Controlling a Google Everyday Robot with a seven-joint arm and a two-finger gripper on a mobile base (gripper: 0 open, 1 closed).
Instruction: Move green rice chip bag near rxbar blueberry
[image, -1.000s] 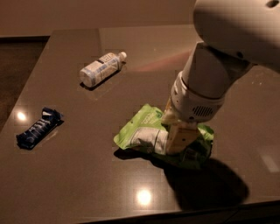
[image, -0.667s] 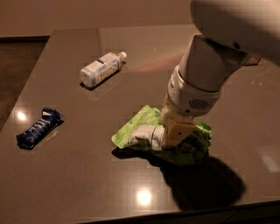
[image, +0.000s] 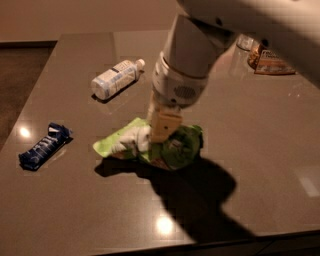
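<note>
The green rice chip bag is a crinkled lime-green bag with a white panel, in the middle of the dark table. My gripper comes down from above into the bag's middle and is shut on it. The bag's left end is raised a little, with a shadow under it. The rxbar blueberry is a small dark-blue wrapped bar lying flat near the table's left edge, well to the left of the bag and apart from it.
A clear plastic bottle with a white label lies on its side at the back left. An orange snack bag and a glass sit at the back right. The table's front edge runs along the bottom.
My gripper and arm have moved left toward the blue bar. The green bag has moved left with them. The bar and the bottle have stayed in place.
</note>
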